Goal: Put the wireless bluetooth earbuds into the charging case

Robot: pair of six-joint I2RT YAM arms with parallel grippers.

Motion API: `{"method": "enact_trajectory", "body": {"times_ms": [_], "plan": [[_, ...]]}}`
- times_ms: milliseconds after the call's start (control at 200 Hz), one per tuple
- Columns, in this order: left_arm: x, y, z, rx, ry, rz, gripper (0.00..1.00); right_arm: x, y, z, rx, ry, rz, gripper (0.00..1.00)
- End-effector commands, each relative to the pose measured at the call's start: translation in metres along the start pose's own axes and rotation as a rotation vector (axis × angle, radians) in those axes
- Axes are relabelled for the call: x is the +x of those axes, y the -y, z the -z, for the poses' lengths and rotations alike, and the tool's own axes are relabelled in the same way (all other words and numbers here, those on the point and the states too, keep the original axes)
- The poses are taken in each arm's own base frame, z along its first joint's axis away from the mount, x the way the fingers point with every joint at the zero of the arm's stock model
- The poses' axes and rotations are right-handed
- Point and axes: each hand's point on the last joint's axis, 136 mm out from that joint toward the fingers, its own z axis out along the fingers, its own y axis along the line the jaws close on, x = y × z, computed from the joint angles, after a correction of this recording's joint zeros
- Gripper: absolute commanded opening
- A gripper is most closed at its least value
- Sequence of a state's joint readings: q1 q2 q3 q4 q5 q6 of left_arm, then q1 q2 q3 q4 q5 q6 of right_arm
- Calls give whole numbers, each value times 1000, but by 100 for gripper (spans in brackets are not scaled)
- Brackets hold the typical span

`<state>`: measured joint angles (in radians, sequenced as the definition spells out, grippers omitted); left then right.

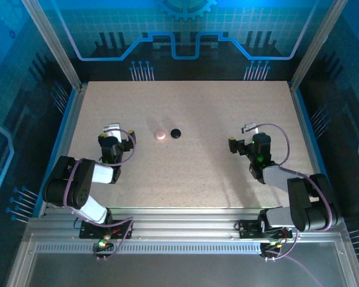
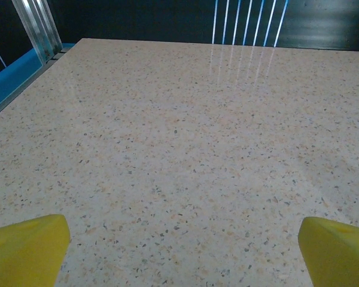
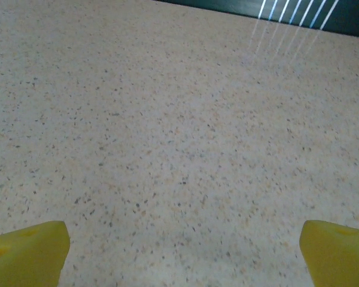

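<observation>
Beige, speckled table [image 1: 185, 173] takes up the middle of the top view, with blue-lit walls [image 1: 179, 36] round it and a metal rail [image 1: 179, 230] along the near edge where the arms are bolted.

Two small round cases lie near the table's centre, a little towards the far side. The pink case [image 1: 160, 135] is on the left and the black case [image 1: 176, 133] is just beside it on the right; whether they touch cannot be told. Both lie flat. Whether earbuds sit in or beside them is too small to tell.

The left gripper [image 1: 112, 129] is low over the table to the left of the cases, pointing to the far side and well apart from the pink case. Its wrist view shows its yellow fingertips [image 2: 25, 251] at the two bottom corners, spread wide, with bare table between them and nothing held.

The right gripper [image 1: 249, 128] is on the right side of the table, well apart from the black case and about level with it. Its yellow fingertips [image 3: 336, 254] also stand wide apart in its wrist view, with bare speckled table between them and nothing in the grip.
</observation>
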<state>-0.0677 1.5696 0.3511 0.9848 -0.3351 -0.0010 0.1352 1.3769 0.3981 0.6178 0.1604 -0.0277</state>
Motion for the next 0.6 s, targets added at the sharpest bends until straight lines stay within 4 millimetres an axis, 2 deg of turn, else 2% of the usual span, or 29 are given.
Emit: {"method": "enact_trajectory", "body": {"times_ms": [0, 125, 165, 315, 595], "plan": [[-6, -1, -2, 20, 2, 34, 99, -15, 2, -9, -2, 99, 17, 100], [-6, -4, -2, 29, 0, 52, 99, -5, 3, -14, -27, 75, -2, 100], [-6, -4, -2, 29, 0, 52, 99, -7, 0, -17, -53, 76, 7, 100], [-6, -4, -2, 29, 2, 53, 99, -6, 8, -19, -97, 51, -64, 100], [-6, -3, -1, 32, 2, 49, 99, -6, 9, -20, -94, 50, -65, 100]]}}
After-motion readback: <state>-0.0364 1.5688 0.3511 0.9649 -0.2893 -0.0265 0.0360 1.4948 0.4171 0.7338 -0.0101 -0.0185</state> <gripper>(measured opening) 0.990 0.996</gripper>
